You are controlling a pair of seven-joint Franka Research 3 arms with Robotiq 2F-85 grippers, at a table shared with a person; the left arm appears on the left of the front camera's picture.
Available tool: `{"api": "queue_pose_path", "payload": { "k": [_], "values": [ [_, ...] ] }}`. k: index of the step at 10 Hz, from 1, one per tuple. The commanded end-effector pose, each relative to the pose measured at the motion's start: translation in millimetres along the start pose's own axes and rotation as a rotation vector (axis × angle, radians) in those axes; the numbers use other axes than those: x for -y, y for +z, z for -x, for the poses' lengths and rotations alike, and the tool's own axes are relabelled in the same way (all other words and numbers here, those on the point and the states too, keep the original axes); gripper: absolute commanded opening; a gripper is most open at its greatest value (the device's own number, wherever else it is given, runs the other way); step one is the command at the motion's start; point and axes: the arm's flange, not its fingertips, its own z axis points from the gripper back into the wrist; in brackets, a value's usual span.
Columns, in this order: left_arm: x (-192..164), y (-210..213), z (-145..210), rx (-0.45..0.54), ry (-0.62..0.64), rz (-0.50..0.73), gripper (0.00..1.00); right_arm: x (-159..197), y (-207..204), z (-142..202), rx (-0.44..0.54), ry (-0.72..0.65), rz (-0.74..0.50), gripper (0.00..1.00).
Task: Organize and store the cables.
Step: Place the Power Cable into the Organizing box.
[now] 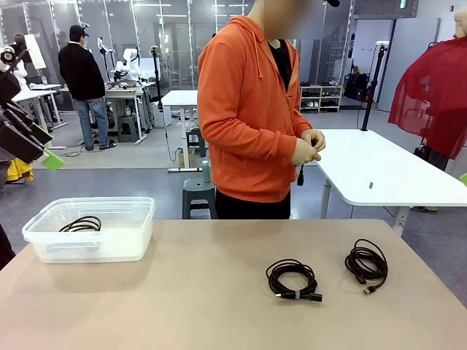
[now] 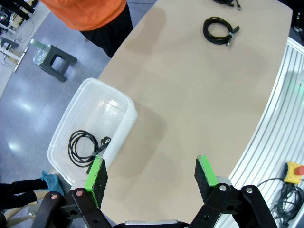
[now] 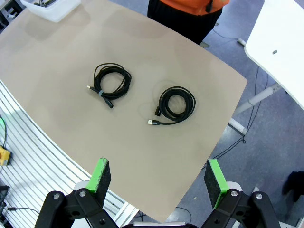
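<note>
Tabletop [image 1: 182,306] beige, matte; two coiled cables [image 1: 293,279] right, one in clear bin [image 1: 87,248] left; jaws both wide, empty.

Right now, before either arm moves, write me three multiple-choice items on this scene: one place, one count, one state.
1. Where on the tan table does the clear plastic bin stand? A. its left end B. its right end C. dead centre
2. How many coiled black cables lie on the bare tabletop? A. one B. two C. four
3. How do the left gripper's jaws stand? A. shut on a cable B. shut on the bin's rim C. open, holding nothing
1 A: the front view has it at the left edge. 2 B: two coils lie right of centre. 3 C: its wrist view shows a wide, empty gap.
</note>
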Motion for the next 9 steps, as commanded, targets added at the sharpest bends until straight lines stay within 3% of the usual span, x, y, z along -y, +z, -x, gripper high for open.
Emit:
{"api": "queue_pose_path", "payload": {
  "k": [1, 9],
  "values": [
    [0.3, -0.2, -1.0, -0.007, 0.013, -0.005, 0.93, 0.1, 0.6, 1.6, 0.000, 0.003, 0.001, 1.00],
    [0.3, -0.2, -1.0, -0.007, 0.013, -0.005, 0.93, 0.1, 0.6, 1.6, 0.000, 0.003, 0.001, 1.00]
  ]
}}
